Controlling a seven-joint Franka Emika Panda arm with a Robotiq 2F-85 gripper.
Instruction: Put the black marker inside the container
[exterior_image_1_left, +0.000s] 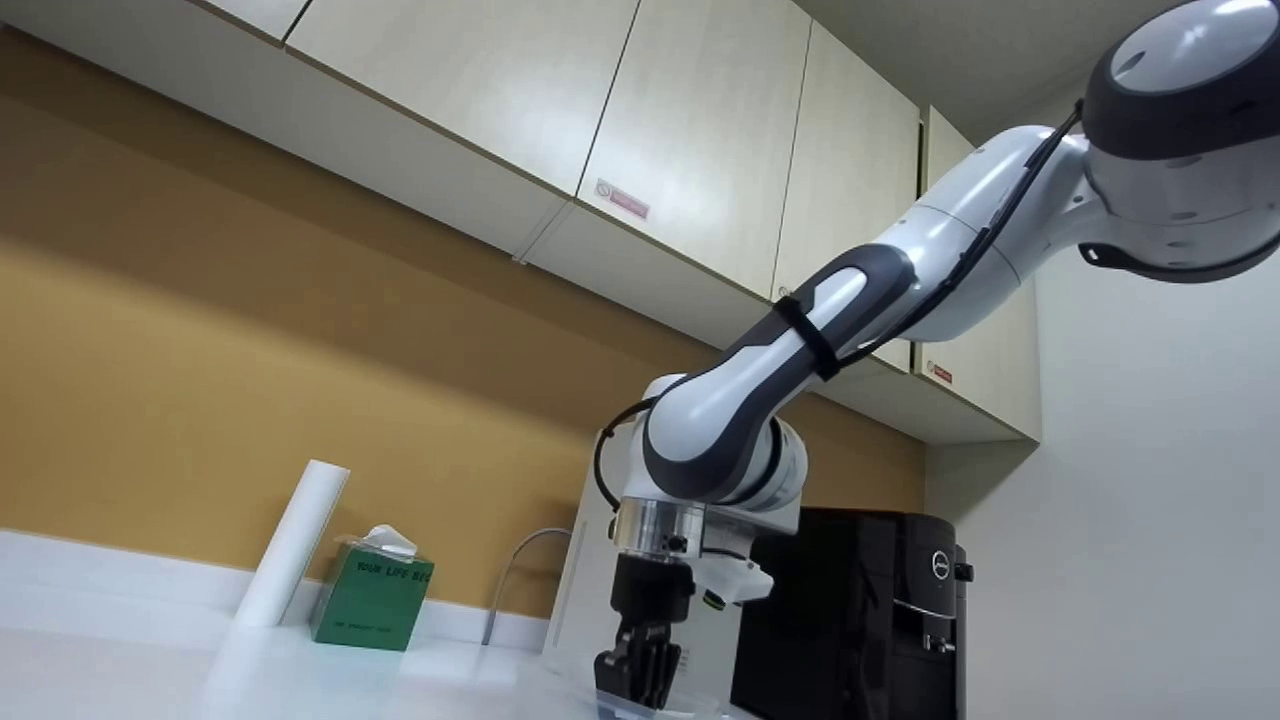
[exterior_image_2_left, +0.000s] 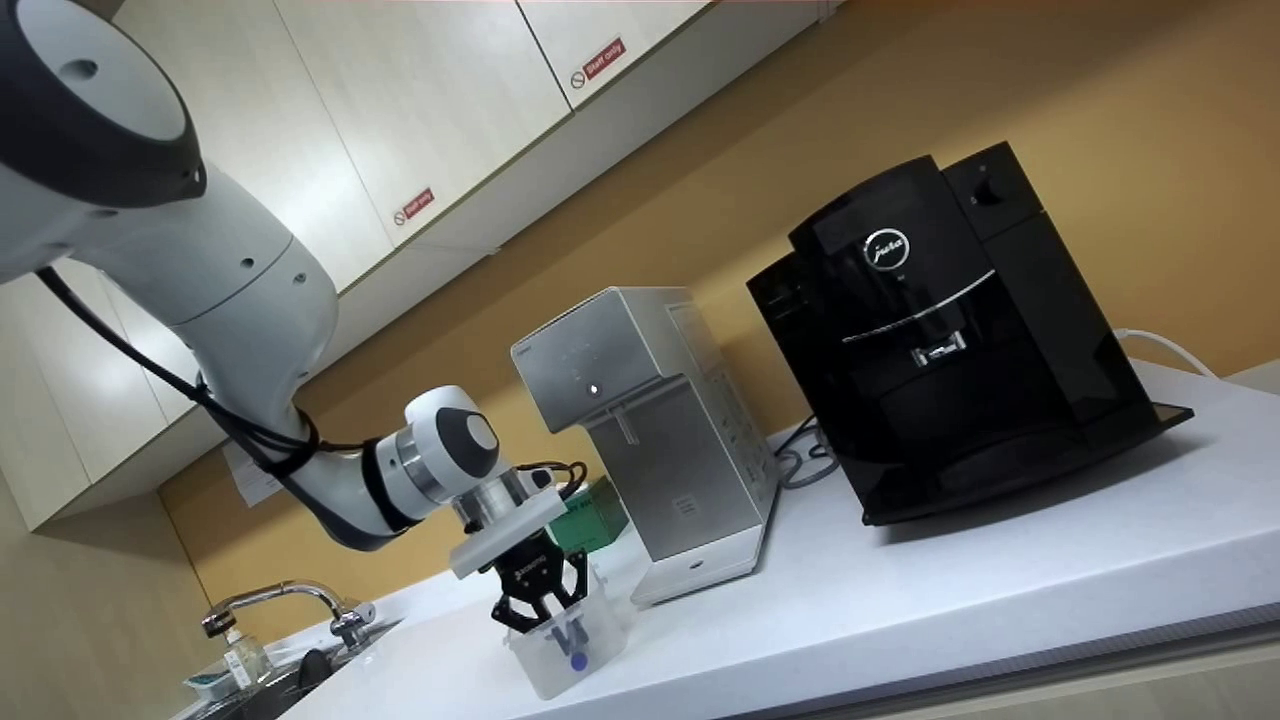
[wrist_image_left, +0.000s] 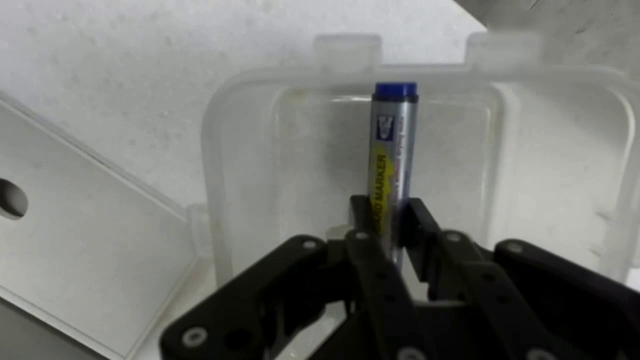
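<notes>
Within the walls of the translucent plastic container (exterior_image_2_left: 545, 672), the blue-ended silver board marker (wrist_image_left: 392, 135) is held pinched by the hand (wrist_image_left: 387, 212), its long axis aimed at the container's tabbed side, so that a release there seems called for.

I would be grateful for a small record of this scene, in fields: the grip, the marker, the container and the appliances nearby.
Grip: tool closed on silver marker
Label: "ARD MARKER", beginning hidden
Marker end: blue, within container, not yet released
Container: translucent plastic, open top, on white counter
Appliances: silver water dispenser, black Jura coffee machine
Also visible: green tissue box
</notes>
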